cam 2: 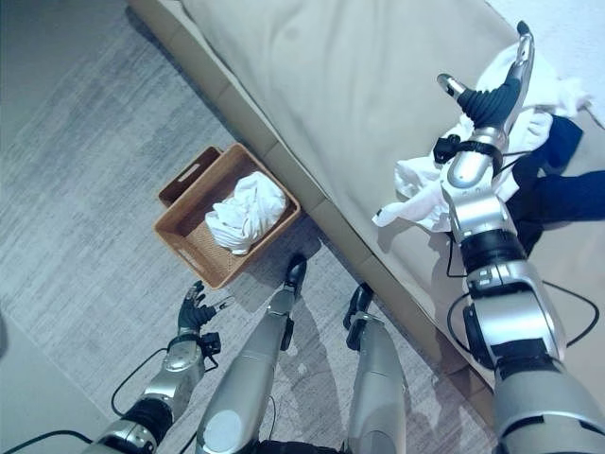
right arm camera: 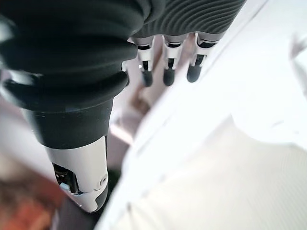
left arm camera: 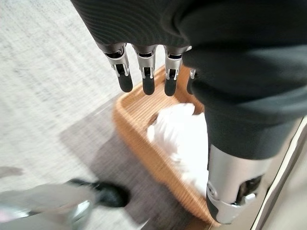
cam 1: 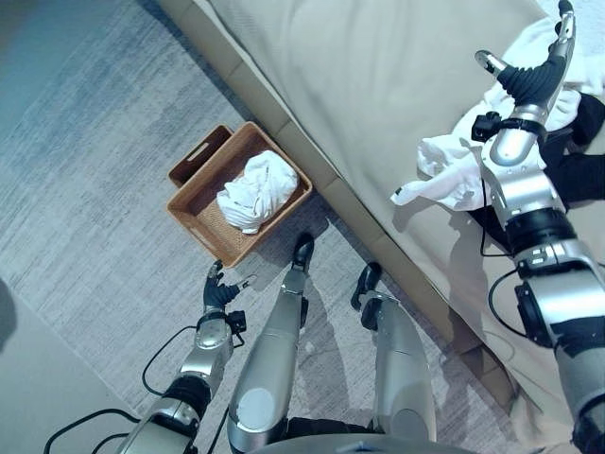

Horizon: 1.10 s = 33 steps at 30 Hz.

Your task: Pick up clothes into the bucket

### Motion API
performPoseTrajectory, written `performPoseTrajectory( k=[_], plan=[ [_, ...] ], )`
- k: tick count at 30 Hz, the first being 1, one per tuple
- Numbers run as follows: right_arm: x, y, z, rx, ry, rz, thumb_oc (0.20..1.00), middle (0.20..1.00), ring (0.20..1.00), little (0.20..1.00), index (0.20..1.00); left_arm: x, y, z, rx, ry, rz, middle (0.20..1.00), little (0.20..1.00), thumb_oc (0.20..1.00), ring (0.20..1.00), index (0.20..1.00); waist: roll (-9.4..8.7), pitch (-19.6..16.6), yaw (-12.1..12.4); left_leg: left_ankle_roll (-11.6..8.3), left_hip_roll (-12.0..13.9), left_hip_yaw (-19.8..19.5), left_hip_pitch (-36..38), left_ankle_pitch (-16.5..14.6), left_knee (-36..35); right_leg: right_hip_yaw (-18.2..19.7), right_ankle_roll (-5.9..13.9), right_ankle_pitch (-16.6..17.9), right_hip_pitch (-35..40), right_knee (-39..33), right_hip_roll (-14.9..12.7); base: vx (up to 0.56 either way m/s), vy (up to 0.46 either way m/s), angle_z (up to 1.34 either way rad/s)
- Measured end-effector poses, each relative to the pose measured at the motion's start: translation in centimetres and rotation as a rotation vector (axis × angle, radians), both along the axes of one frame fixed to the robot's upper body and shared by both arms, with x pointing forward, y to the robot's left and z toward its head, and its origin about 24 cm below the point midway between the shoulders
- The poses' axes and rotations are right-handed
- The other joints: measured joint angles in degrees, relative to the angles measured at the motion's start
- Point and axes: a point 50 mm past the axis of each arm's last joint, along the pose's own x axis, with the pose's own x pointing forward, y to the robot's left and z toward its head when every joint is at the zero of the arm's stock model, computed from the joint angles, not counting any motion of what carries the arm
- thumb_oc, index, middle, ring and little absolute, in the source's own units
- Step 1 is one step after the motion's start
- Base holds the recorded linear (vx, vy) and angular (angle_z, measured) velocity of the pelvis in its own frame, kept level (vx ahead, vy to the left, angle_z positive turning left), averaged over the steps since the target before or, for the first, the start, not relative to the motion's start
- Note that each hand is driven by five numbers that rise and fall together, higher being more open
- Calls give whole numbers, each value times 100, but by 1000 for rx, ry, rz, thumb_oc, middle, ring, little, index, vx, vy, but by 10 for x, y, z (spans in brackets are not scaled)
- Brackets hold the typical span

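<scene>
I see my right hand (cam 2: 492,95) with fingers straight and spread above the crumpled white garment (cam 1: 454,170) on the beige bed (cam 1: 378,85), while my left hand (cam 1: 219,291), fingers relaxed, hangs beside the brown woven basket (cam 1: 194,213) holding bundled white cloth (cam 1: 255,189).

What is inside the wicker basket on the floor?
A bundled white cloth lies in the wicker basket, covering part of its floor; anything beneath the cloth is hidden.

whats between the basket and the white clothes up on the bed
Bare beige bed surface and its edge separate the basket from the white clothes, seen in the left eye view.
</scene>
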Motion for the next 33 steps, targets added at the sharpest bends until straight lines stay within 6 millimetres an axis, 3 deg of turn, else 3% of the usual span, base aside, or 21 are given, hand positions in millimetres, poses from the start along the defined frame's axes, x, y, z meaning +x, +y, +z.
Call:
performPoseTrajectory(
  k=[1, 4, 9, 13, 18, 21, 26, 27, 28, 30, 31, 32, 33],
  plan=[
    [3, -2, -5, -40, 65, -7, 1000, 1000, 1000, 1000, 1000, -2, -3, -2, 18, 13, -40, 1000, 1000, 1000, 1000, 1000, 7, -4, 125, -2, 3, -51, -7, 2, -14, -40, -15, -30, -11, 49, 0, 78, -239, 14],
    [11, -9, -23, -308, 320, -88, 1000, 1000, 1000, 1000, 1000, -4, -12, -7, 38, 41, -118, 1000, 1000, 1000, 1000, 1000, 55, -11, 84, -155, -26, -255, -27, -19, -114, -170, -26, -123, -40, 109, -39, 58, -188, 24],
    [6, -38, -43, -359, 591, -175, 1000, 1000, 1000, 1000, 1000, -5, -26, -10, 47, 66, -226, 1000, 1000, 1000, 1000, 1000, 219, -29, 214, -135, -45, -440, -294, 186, -282, -334, -164, -292, -433, 461, -122, 7, -93, 23],
    [5, -41, -47, -396, 645, -177, 1000, 1000, 1000, 1000, 1000, -1, -33, -8, 31, 62, -245, 1000, 1000, 1000, 1000, 1000, 356, -26, 200, -147, -33, -478, -444, 252, -285, -363, -243, -347, -636, 610, -128, 2, -30, 5],
    [6, -39, -44, -501, 661, -191, 1000, 1000, 1000, 1000, 1000, 8, -42, 0, 22, 29, -278, 1000, 1000, 1000, 1000, 1000, 359, -32, 181, -148, 3, -491, -580, 254, -271, -384, -296, -386, -792, 678, -104, -5, -27, 1],
    [7, -36, -36, -651, 676, -209, 1000, 1000, 1000, 1000, 1000, 10, -44, 4, 22, 13, -293, 1000, 1000, 1000, 1000, 1000, 360, -32, 98, -197, 7, -511, -719, 285, -275, -384, -307, -393, -960, 729, -108, -2, -8, 1],
    [7, -36, -30, -707, 689, -208, 1000, 1000, 1000, 1000, 1000, 13, -47, 8, 15, -7, -301, 1000, 1000, 1000, 1000, 1000, 360, -33, 71, -180, 8, -505, -781, 287, -279, -377, -319, -400, -1062, 790, -122, 0, 0, 0],
    [7, -36, -29, -709, 688, -209, 900, 900, 900, 900, 900, 14, -47, 8, 12, -8, -300, 1000, 1000, 1000, 1000, 1000, 364, -45, 82, -179, 12, -504, -806, 287, -279, -375, -322, -402, -1084, 791, -117, 0, 0, 0],
    [8, -35, -26, -712, 682, -209, 592, 592, 592, 592, 592, 15, -47, 9, 9, -12, -298, 1000, 1000, 1000, 1000, 1000, 367, -49, 75, -176, 20, -495, -841, 289, -282, -375, -323, -402, -1127, 793, -110, 0, 0, 0],
    [9, -34, -18, -713, 665, -214, 542, 542, 542, 542, 542, 16, -47, 10, 8, -14, -299, 1000, 1000, 1000, 1000, 1000, 366, -50, 60, -166, 23, -496, -862, 298, -284, -375, -324, -401, -1153, 804, -107, 0, 0, 0],
    [9, -34, -15, -713, 658, -217, 576, 576, 576, 576, 576, 16, -47, 10, 8, -14, -299, 1000, 1000, 1000, 1000, 1000, 366, -50, 58, -160, 24, -493, -865, 302, -284, -375, -324, -401, -1156, 804, -107, 0, 0, 0],
    [8, -35, -8, -711, 656, -218, 1000, 1000, 1000, 1000, 1000, 16, -48, 10, 7, -15, -299, 1000, 1000, 1000, 1000, 1000, 362, -54, 58, -159, 26, -493, -869, 303, -284, -375, -325, -401, -1160, 804, -106, 0, 0, 0],
    [8, -35, -7, -711, 664, -215, 1000, 1000, 1000, 1000, 1000, 16, -48, 10, 7, -15, -299, 1000, 1000, 1000, 1000, 1000, 359, -58, 57, -159, 26, -493, -875, 304, -283, -375, -325, -400, -1164, 802, -104, 0, 0, 0]
  ],
)
